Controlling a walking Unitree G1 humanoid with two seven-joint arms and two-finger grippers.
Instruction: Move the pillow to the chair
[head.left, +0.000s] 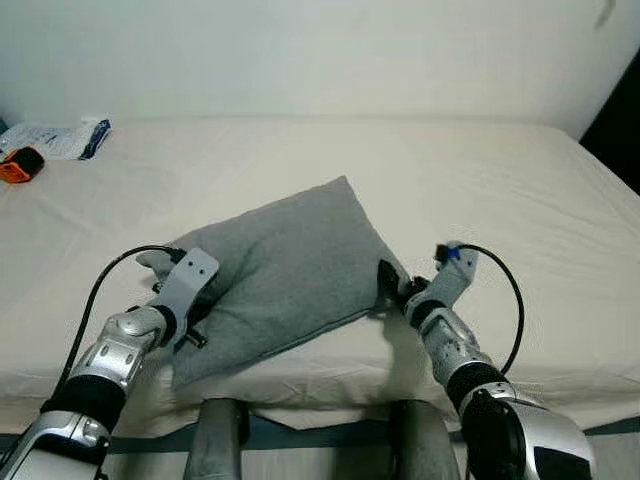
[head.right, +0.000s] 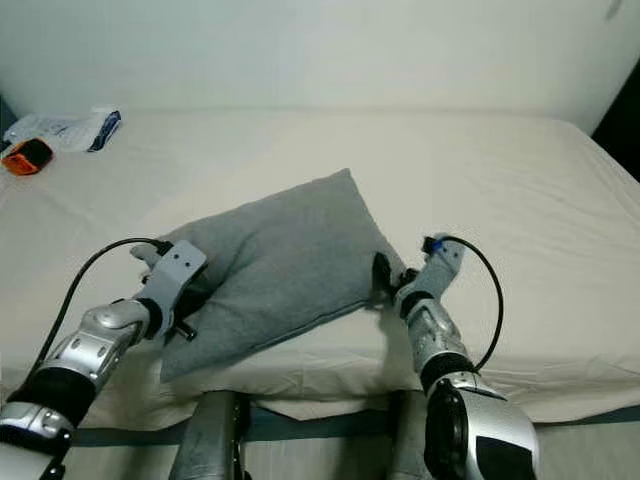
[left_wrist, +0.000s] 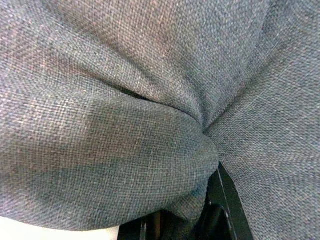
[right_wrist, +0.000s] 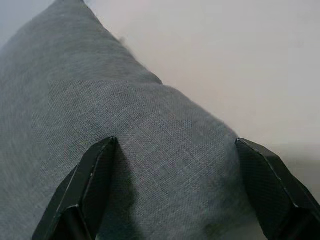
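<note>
An orange and black object (head.left: 20, 164) lies at the far left corner of the bed (head.left: 520, 200), and just beside it a white and blue plastic packet (head.left: 62, 138), both well apart from the grey pillow (head.left: 285, 270). The pillow lies near the bed's front edge, its far corner raised into a peak.

The left gripper (head.left: 200, 300) is pressed into the pillow's left end. In the left wrist view the fabric bunches into folds against one black finger (left_wrist: 225, 200), so the gripper looks clamped on the pillow, though the second finger is buried in the cloth.

The right gripper (head.left: 388, 283) meets the pillow's right corner. In the right wrist view its two fingers (right_wrist: 90, 185) stand wide apart, with the pillow's corner between them, one tip touching the fabric and the other at the corner's edge, above the pale sheet.
</note>
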